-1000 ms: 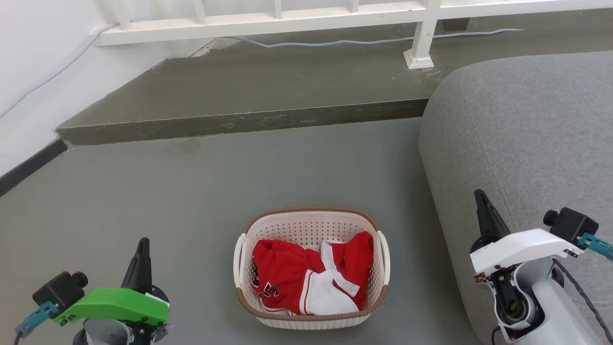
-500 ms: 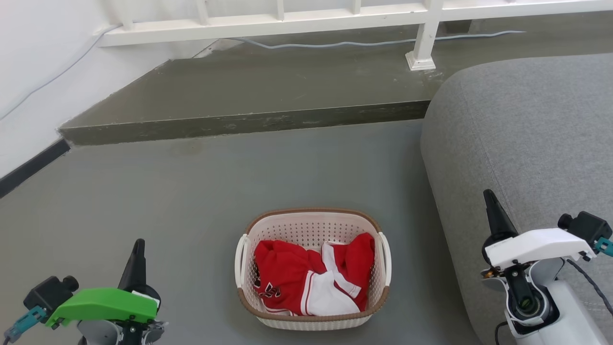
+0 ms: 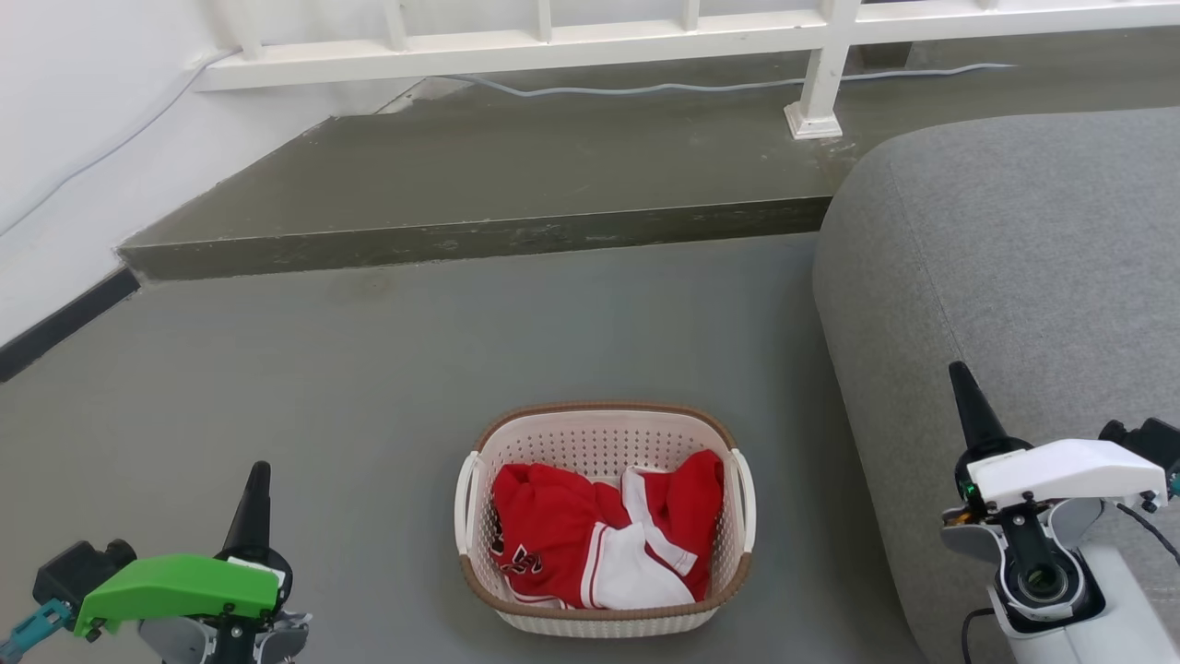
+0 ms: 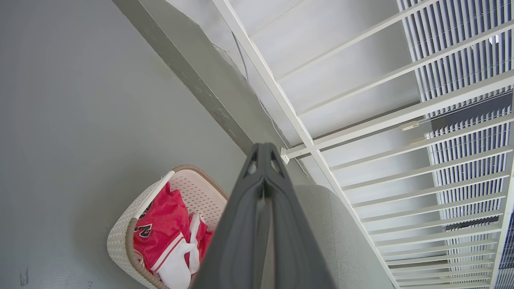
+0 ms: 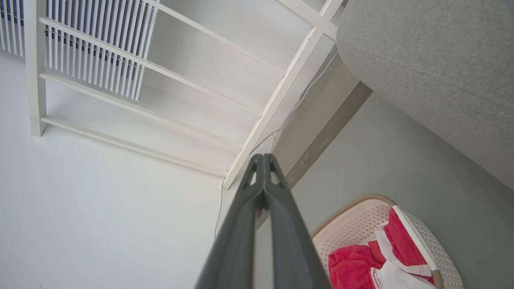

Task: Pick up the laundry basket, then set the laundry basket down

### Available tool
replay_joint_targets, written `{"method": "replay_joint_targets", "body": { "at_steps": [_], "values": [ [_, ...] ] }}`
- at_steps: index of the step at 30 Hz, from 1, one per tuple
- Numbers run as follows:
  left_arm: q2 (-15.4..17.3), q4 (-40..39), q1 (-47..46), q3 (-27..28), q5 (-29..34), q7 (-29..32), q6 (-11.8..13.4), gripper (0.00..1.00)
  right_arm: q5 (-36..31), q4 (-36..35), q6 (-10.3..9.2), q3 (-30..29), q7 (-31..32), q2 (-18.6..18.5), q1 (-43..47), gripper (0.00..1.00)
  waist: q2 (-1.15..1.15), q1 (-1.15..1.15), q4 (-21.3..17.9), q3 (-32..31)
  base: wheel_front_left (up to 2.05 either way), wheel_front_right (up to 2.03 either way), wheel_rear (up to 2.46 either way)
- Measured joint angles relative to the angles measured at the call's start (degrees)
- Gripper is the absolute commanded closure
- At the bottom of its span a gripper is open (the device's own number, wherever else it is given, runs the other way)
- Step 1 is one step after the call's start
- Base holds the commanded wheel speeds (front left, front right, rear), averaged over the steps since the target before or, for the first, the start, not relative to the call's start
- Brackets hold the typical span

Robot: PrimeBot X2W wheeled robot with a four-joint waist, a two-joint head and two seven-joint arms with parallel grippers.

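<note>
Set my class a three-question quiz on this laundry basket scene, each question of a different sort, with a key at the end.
1. True or false: the left claw and the right claw are both shut and apart from the laundry basket.
2. The red and white garment lies: A) under the basket; B) inside the basket; C) held in the left claw.
3. Fill the gap: by the robot's own sides, the grey sofa stands to the basket's ____.

Key: 1 true; 2 B; 3 right.
</note>
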Motion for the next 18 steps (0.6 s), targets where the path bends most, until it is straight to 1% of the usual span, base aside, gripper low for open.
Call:
{"method": "replay_joint_targets", "body": {
  "at_steps": [12,18],
  "values": [
    [-0.1,-0.1,-0.1,1.3,-6.3,1.8,-0.2,1.00,6.9,0.0,1.11,-2.5,1.8,0.4,0.0,1.00,0.00,0.00,0.2,-0.2,0.00,0.00,0.00],
    [-0.1,-0.2,-0.2,1.9,-9.4,2.9,-0.2,1.00,10.6,0.0,1.99,-4.0,3.0,0.8,0.0,1.00,0.00,0.00,0.4,-0.3,0.00,0.00,0.00]
  ]
}}
